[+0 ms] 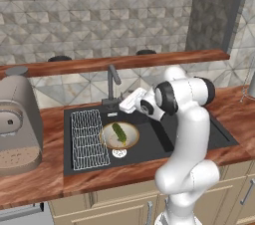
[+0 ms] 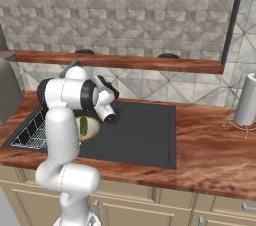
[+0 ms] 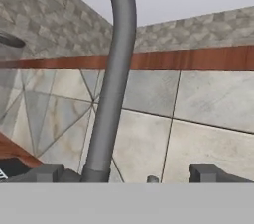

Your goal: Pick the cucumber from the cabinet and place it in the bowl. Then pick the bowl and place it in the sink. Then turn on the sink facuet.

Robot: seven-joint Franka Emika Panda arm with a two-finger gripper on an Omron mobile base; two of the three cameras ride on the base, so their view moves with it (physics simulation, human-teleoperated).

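Observation:
The cream bowl [image 1: 131, 138] [image 2: 93, 130] rests on the floor of the black sink [image 1: 154, 142] [image 2: 142, 132], and the dark green cucumber [image 1: 119, 132] [image 2: 83, 126] lies in it. The dark grey sink faucet [image 1: 110, 83] [image 3: 115, 79] stands at the back rim of the basin. My gripper [image 1: 121, 103] [image 3: 131, 173] hovers just right of the faucet, level with its base, and is open. In the hand view the stem rises close up, just inside the left fingertip [image 3: 48, 172], while the right fingertip [image 3: 213, 172] stands well apart from it. Beige cabinets are in view below the counter.
A wire rack [image 1: 89, 139] fills the left part of the sink, with the silver drain [image 1: 118, 153] in front of the bowl. A grey appliance [image 1: 17, 124] sits on the left counter. A paper towel roll [image 2: 246, 101] stands at the right. A wooden ledge [image 1: 124, 62] runs behind the faucet.

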